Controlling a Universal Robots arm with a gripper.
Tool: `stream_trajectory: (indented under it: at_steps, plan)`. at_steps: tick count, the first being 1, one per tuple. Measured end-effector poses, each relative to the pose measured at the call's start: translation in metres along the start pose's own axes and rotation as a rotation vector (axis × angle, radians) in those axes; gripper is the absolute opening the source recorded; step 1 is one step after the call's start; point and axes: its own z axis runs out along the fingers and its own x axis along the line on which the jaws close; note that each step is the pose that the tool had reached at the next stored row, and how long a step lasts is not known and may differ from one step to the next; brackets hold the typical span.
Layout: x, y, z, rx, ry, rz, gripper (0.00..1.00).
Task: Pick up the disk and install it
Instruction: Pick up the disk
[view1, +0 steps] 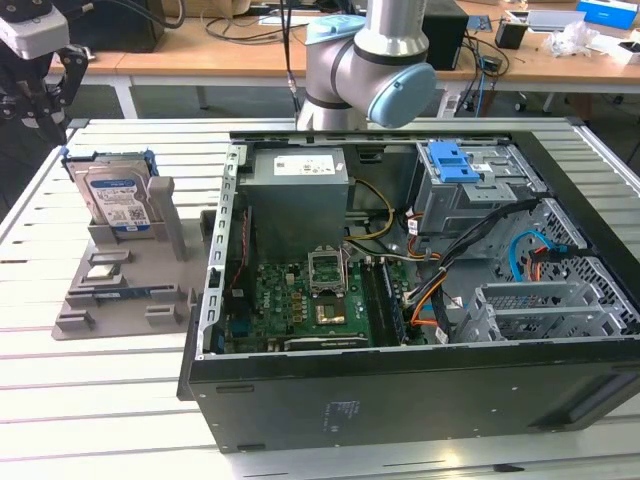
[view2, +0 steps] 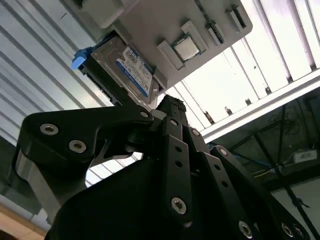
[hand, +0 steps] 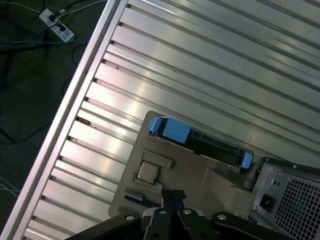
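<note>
The disk (view1: 116, 197), silver with a white-and-blue label and a blue carrier, stands upright in a slot of the grey holder (view1: 130, 285) on the exterior view's left. Its label side appears in the second wrist view (view2: 129, 67) and its top edge with blue tabs in the first wrist view (hand: 205, 142). My gripper (view1: 40, 85) hangs above the disk, off toward the table's far left corner, and is apart from it. In both wrist views its black fingertips (hand: 173, 194) (view2: 169, 104) stand together with nothing between them.
An open computer case (view1: 400, 400) lies to the exterior view's right of the holder, with a grey power supply (view1: 295, 190), a motherboard and a grey drive cage topped by a blue latch (view1: 455, 160). A small square chip (hand: 148, 171) rests on the holder. The slatted table's edge (hand: 75, 115) is close by.
</note>
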Motion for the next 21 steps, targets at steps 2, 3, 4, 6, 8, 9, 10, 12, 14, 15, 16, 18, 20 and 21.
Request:
stream_trajectory:
  at_steps: [2,3,4,6,8,9,10,12,14,15,16,18,20,21]
  plan:
    - [0.0,0.0,0.0,-0.0013,0.0025,-0.055,0.1]
    - [0.0,0.0,0.0,-0.0016,0.0031,-0.069,0.1]
    - [0.0,0.0,0.0,-0.0019,0.0037,-0.081,0.1]
    - [0.0,0.0,0.0,-0.0029,0.0056,-0.124,0.1]
    - [0.0,0.0,0.0,-0.0035,0.0068,-0.149,0.1]
    - [0.0,0.0,0.0,-0.004,0.0077,-0.171,0.1]
    - [0.0,0.0,0.0,-0.0043,0.0082,-0.182,0.1]
    - [0.0,0.0,0.0,-0.005,0.0096,-0.213,0.1]
    - [0.0,0.0,0.0,-0.0057,0.011,-0.243,0.1]
    - [0.0,0.0,0.0,-0.0063,0.0121,-0.268,0.1]
    - [0.0,0.0,0.0,-0.0067,0.013,-0.286,0.1]
    - [0.0,0.0,0.0,-0.0074,0.0142,-0.314,0.1]
    - [0.0,0.0,0.0,-0.008,0.0155,-0.343,0.1]
    - [0.0,0.0,0.0,-0.0085,0.0163,-0.361,0.1]
